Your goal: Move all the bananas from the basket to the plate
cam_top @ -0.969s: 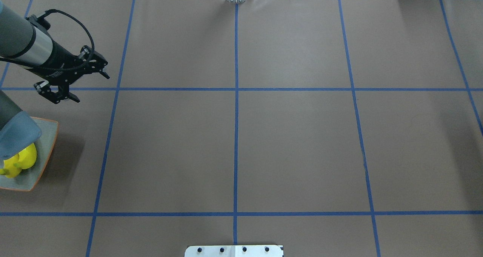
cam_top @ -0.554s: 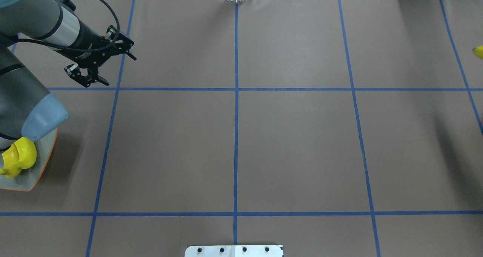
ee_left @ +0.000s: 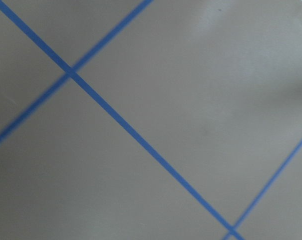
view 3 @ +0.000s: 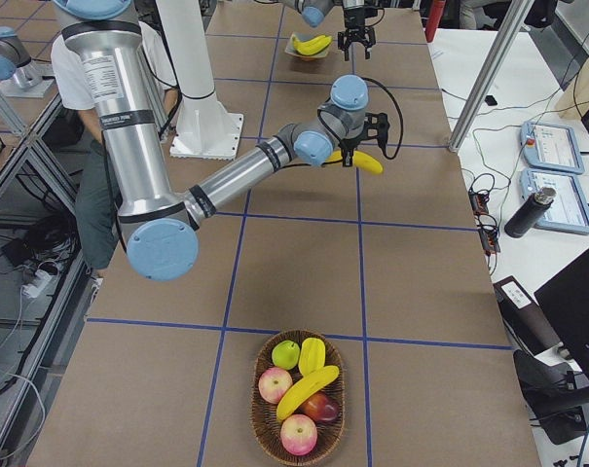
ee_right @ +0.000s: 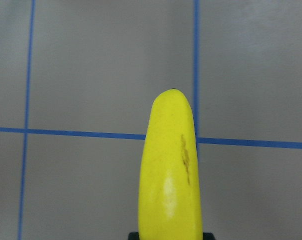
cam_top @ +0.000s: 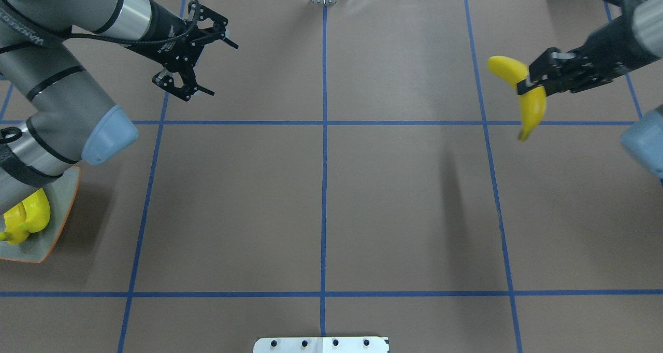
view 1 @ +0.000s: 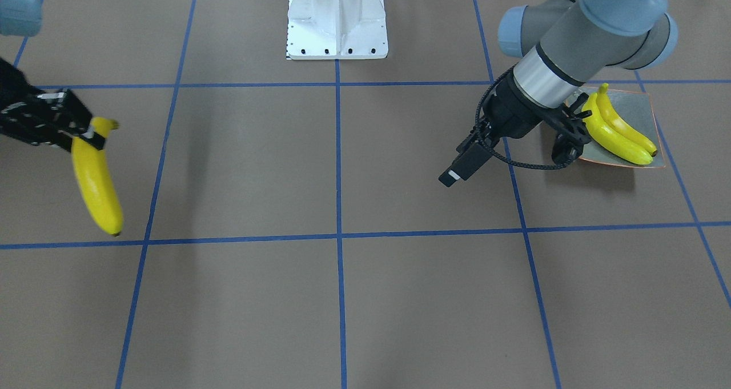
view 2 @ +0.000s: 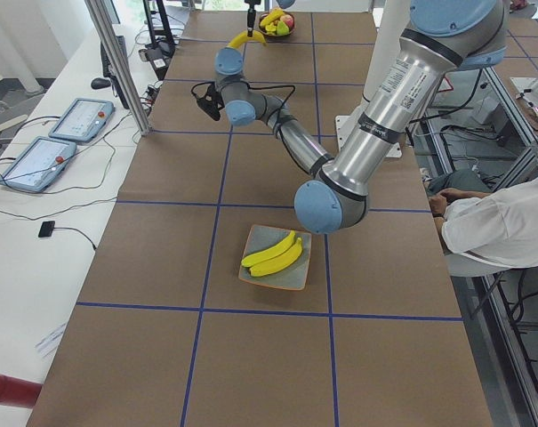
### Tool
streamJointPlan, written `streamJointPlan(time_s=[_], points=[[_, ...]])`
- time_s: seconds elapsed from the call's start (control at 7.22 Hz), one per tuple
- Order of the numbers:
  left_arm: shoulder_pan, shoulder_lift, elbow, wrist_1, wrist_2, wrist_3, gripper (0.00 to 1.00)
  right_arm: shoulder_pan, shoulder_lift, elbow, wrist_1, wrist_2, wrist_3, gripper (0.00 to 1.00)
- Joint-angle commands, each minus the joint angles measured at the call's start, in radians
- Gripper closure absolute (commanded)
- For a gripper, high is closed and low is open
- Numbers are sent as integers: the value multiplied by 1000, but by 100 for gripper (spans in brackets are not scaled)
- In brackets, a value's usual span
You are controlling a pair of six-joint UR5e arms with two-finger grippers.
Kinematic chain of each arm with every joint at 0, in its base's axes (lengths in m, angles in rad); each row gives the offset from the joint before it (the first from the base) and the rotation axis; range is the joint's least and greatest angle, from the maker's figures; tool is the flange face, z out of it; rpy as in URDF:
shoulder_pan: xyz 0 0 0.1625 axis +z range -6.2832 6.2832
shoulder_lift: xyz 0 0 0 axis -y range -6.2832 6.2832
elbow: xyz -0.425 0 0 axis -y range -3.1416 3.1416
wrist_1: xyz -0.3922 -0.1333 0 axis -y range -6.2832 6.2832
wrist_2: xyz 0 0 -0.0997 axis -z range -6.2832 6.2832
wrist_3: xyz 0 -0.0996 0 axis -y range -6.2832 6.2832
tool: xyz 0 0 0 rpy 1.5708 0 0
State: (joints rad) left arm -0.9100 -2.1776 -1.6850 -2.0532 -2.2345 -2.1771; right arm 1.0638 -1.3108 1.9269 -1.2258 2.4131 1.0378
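My right gripper (cam_top: 538,78) is shut on a yellow banana (cam_top: 524,98) and holds it in the air over the table's far right; the banana hangs tip down. It also shows in the front view (view 1: 97,177) and the right wrist view (ee_right: 170,170). My left gripper (cam_top: 224,69) is open and empty, high over the far left. The grey-green plate (cam_top: 62,208) sits at the left edge and holds two bananas (view 1: 619,132). My left arm partly hides them from overhead. The basket (view 3: 259,433) holds one more banana (view 3: 309,389).
The basket stands at the table's right end, out of the overhead view, with apples and other fruit (view 3: 299,433) in it. The brown table cover (cam_top: 404,202) is marked with blue tape lines. The robot's white base (view 1: 337,20) stands at the near edge.
My left gripper has moved from beside the plate to the far side and rightward, still open. My right arm has come in from the right edge carrying the banana leftward.
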Motion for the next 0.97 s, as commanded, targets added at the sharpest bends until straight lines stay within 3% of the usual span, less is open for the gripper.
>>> streamJointPlan(time_s=[0.0,0.42,0.83], points=[[63,-106,74,-88,12,-50,0,-158,123,3,80,-49,238,100],[98,-168,137,-188,13,-75,1,-248,234,-18,84,-52,281,100],[131,-191,142,-191,13,-76,1,-274,307,-38,85,-68,301,100]])
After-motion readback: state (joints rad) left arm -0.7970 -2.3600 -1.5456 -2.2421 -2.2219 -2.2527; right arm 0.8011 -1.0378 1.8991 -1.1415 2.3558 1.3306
